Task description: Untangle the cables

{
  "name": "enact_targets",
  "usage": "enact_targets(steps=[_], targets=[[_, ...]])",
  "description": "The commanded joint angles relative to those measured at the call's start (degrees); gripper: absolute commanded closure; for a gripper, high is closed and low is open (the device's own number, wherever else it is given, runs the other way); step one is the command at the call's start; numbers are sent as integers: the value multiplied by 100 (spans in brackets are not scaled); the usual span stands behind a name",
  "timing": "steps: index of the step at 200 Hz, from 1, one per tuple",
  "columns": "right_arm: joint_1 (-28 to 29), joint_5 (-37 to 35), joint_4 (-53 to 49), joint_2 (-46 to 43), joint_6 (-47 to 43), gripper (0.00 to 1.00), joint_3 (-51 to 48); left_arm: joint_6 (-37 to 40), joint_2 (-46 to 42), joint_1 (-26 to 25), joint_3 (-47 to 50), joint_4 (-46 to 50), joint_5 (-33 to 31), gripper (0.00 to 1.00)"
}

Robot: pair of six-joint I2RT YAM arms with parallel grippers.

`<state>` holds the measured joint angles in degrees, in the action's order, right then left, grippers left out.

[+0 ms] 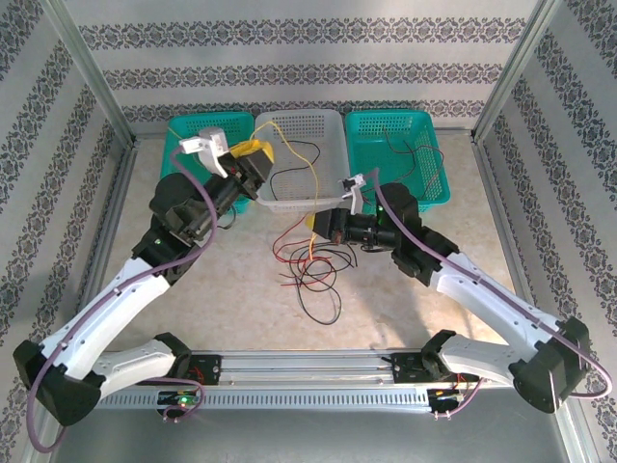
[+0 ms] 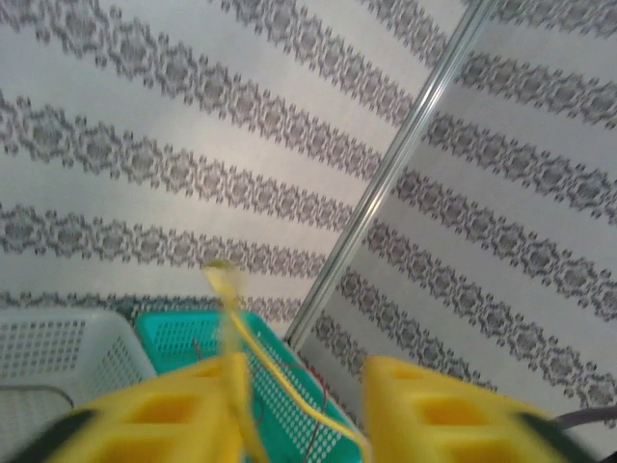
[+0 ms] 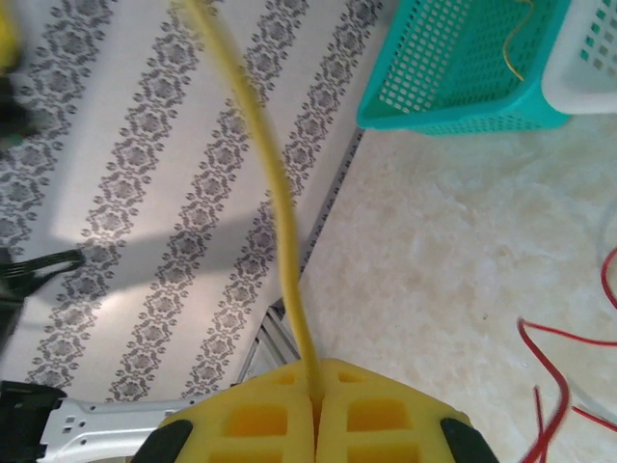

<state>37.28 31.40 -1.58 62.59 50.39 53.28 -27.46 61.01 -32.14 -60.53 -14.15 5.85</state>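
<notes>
A yellow cable [image 1: 312,183] arcs over the white basket [image 1: 328,123] from my left gripper [image 1: 256,154] down to my right gripper [image 1: 312,224]. In the right wrist view the right gripper [image 3: 314,384] is shut on this yellow cable [image 3: 278,193], which rises from between the pads. In the left wrist view the left gripper [image 2: 301,415] has its jaws apart; the yellow cable [image 2: 234,333] leans, blurred, against the left finger [image 2: 164,415], its bend sticking up. Red and black cables [image 1: 310,268] lie tangled on the table below the right gripper.
Three baskets stand along the back: a teal basket [image 1: 188,130] on the left, the white one in the middle, and a teal basket [image 1: 429,121] on the right with thin dark wires in it. Metal frame posts [image 1: 96,77] and patterned walls close in the sides.
</notes>
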Motion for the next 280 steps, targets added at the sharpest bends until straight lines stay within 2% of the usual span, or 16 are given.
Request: enact_targets(steps=[1, 12, 30, 48, 77, 102, 128, 146, 176, 183, 209, 231, 258, 280], targets=[[-3, -159, 138, -432, -167, 100, 438, -200, -12, 46, 346, 153, 236, 36], [-78, -213, 39, -551, -205, 100, 576, -323, -110, 50, 599, 114, 300, 29], [-315, -63, 99, -607, -136, 100, 758, -479, -309, 49, 960, 41, 504, 23], [-446, 46, 167, -567, -97, 100, 966, -777, -455, 48, 1306, -161, 916, 21], [-572, 130, 154, -446, -182, 100, 1330, -1443, -403, -74, 1841, -1049, 1871, 19], [-647, 164, 134, -358, -195, 100, 1455, -1340, -299, -340, 1884, -1294, 2232, 15], [-643, 202, 202, -326, -119, 100, 1473, -953, -117, -544, 1684, -923, 2173, 16], [-643, 191, 235, -343, -93, 100, 1478, -923, 58, -621, 1597, -992, 2292, 19], [-627, 246, 333, -353, -20, 100, 1493, -883, 344, -721, 1429, -1050, 2437, 37], [-621, 269, 343, -343, -12, 100, 1493, -928, 391, -723, 1388, -1082, 2459, 38], [-586, 460, 397, -300, -20, 100, 1460, -1023, 379, -708, 1238, -1304, 2572, 30], [-581, 654, 414, -316, -79, 100, 1399, -1016, 178, -552, 889, -676, 2445, 24], [-774, 1147, 475, -328, -167, 100, 1339, -1366, 189, -141, 731, -492, 3318, 24], [-889, 1865, 912, -193, -22, 100, 1313, -1658, 259, -3, 785, -831, 4003, 24]])
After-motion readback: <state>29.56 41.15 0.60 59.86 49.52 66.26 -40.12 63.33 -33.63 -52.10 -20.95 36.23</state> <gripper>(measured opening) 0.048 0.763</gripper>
